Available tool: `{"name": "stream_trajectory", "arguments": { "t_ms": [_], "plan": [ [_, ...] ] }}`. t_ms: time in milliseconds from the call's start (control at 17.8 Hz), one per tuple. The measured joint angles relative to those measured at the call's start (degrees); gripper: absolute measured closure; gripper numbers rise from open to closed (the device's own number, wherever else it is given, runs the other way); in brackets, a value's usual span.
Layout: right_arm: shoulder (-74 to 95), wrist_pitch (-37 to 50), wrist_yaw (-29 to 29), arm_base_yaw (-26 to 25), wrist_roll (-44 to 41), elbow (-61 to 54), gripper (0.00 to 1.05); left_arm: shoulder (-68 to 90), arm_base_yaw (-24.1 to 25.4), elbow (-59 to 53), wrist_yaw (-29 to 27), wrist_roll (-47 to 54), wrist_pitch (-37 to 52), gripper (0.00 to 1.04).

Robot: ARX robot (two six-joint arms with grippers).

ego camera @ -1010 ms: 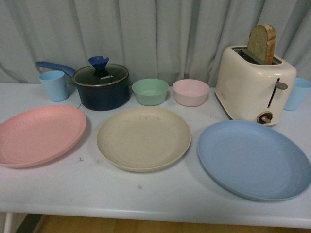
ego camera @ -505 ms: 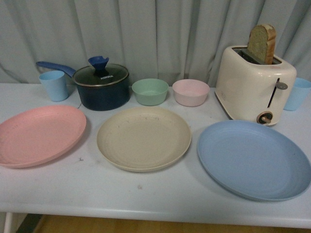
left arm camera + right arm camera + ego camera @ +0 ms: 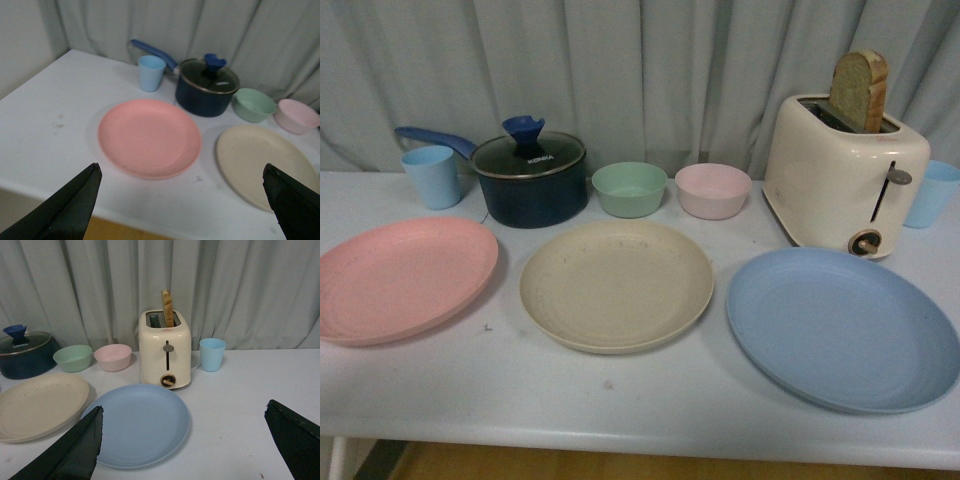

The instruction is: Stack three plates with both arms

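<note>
Three plates lie side by side on the white table (image 3: 620,395): the pink plate (image 3: 402,279) at the left, the beige plate (image 3: 616,284) in the middle, the blue plate (image 3: 842,328) at the right. No arm shows in the front view. In the left wrist view my left gripper (image 3: 182,200) is open and empty, high above the table's front edge, with the pink plate (image 3: 149,137) and beige plate (image 3: 265,162) beyond it. In the right wrist view my right gripper (image 3: 184,437) is open and empty, with the blue plate (image 3: 137,423) ahead of it and to the left.
Behind the plates stand a light blue cup (image 3: 431,176), a dark blue lidded pot (image 3: 529,179), a green bowl (image 3: 629,189), a pink bowl (image 3: 713,190), a cream toaster (image 3: 842,183) holding a bread slice, and another blue cup (image 3: 931,193). A grey curtain hangs behind.
</note>
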Motion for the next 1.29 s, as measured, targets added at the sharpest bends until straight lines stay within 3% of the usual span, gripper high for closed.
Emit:
{"name": "stream_trajectory", "arguments": {
  "t_ms": [224,281,785,898,1066,1290],
  "plan": [
    [0.0,0.0,0.0,0.0,0.0,0.0,0.06,35.2,1.0,14.2,3.8,3.2,19.8,0.07],
    [0.0,0.0,0.0,0.0,0.0,0.0,0.06,44.5,1.2,20.0,4.3,4.3,20.2,0.07],
    [0.0,0.0,0.0,0.0,0.0,0.0,0.06,66.2,3.3,34.2,5.5,6.2,17.1,0.07],
    [0.0,0.0,0.0,0.0,0.0,0.0,0.06,76.5,7.6,42.1,5.3,7.3,14.4,0.07],
    [0.0,0.0,0.0,0.0,0.0,0.0,0.06,81.3,12.6,45.0,6.0,8.5,12.8,0.07],
    [0.0,0.0,0.0,0.0,0.0,0.0,0.06,85.5,14.4,44.0,7.2,8.9,15.5,0.07]
  ]
}}
